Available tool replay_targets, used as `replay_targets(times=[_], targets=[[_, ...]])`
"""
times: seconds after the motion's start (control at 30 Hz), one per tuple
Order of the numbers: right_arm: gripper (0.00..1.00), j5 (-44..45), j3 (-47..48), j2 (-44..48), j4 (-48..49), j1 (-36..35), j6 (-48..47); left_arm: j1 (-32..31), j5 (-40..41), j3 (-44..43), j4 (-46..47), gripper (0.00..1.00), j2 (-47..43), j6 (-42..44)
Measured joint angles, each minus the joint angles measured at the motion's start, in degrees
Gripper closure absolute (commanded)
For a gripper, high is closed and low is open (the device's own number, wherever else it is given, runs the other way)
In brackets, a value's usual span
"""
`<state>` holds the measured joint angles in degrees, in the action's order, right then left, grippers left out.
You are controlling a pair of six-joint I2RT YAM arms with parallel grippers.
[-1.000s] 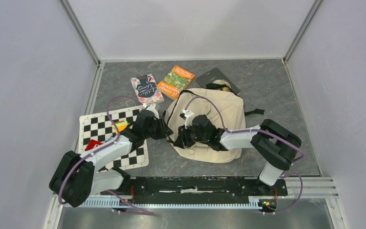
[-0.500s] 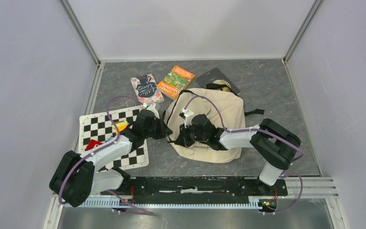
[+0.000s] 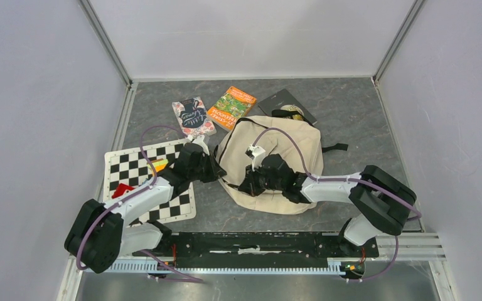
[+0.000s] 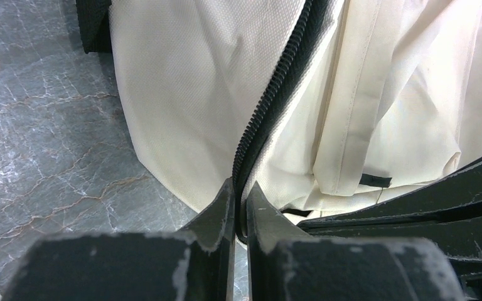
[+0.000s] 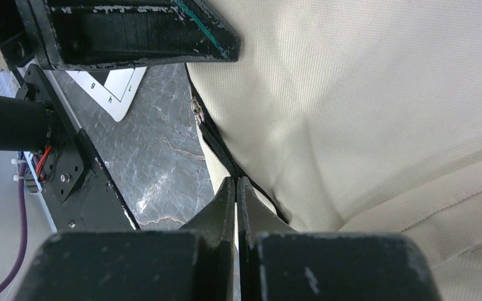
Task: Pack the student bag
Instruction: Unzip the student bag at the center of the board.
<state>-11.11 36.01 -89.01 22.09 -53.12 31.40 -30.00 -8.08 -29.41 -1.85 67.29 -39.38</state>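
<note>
Now, both grippers [image 4: 239,199] [image 5: 235,189] tight on student bag [image 3: 292,143].

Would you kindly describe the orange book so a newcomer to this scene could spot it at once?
Find the big cream student bag. Three flat items lie along its far side; the orange book is the middle one, between a pink floral book and a dark grey notebook. Only its cover is bright orange and green.
</note>
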Motion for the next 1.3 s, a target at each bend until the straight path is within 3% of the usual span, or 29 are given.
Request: replay_targets(times=[0.83,1.3], targets=[[1.00,1.79,-6.36,7.39,-10.62,-0.61,-0.98,2.19,-2.14,-1.03,-1.25,0.98,-2.16,1.55],[1.00,15.85,-5.70,17.49,-27.82,-3.19,-4.44,3.26,-4.11,-1.20,-2.99,0.98,-5.29,2.62]])
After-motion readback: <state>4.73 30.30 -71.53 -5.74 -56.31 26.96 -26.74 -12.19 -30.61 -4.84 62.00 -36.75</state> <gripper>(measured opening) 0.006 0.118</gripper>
